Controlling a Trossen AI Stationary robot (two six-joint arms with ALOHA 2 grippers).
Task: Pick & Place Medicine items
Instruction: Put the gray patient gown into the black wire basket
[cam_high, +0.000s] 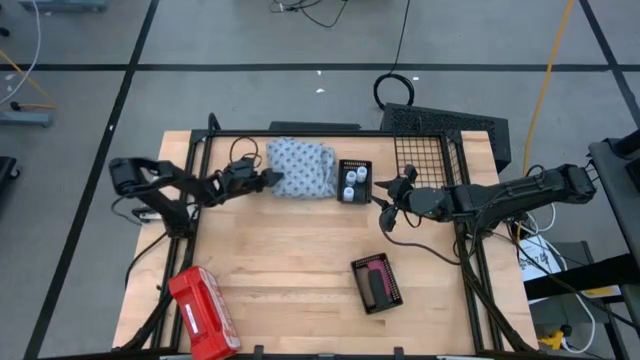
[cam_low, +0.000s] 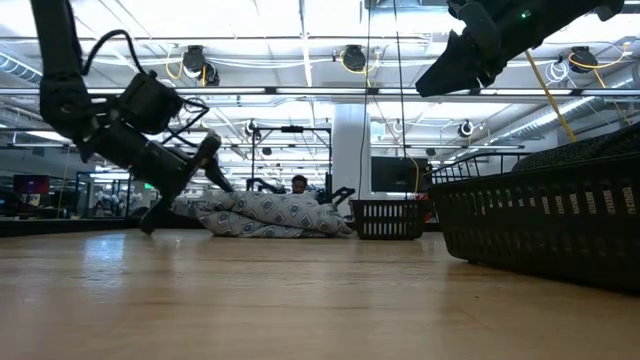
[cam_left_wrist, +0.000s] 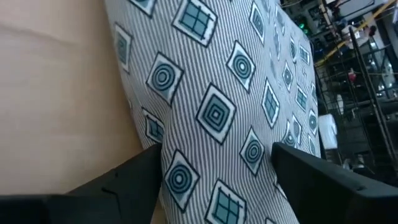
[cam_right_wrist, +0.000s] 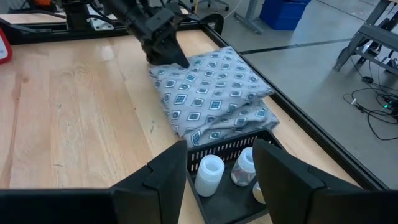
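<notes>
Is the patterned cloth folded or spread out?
Folded: the cloth lies in stacked layers beside the small black tray of white bottles.

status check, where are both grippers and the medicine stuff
Left gripper open at the patterned cloth edge. Right gripper hovering beside small black tray of white bottles, holding nothing. Tubes sit in near tray.

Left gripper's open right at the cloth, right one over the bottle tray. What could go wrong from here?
1. The left gripper stands open with the folded cloth between its fingers; closing would likely grab cloth, not medicine.
2. The cloth lies close beside the small tray; dragging it may shove the tray and tip the white bottles.
3. The right gripper hangs part-open above the tray; coming down off-centre, a finger could hit the tray's rim.
</notes>
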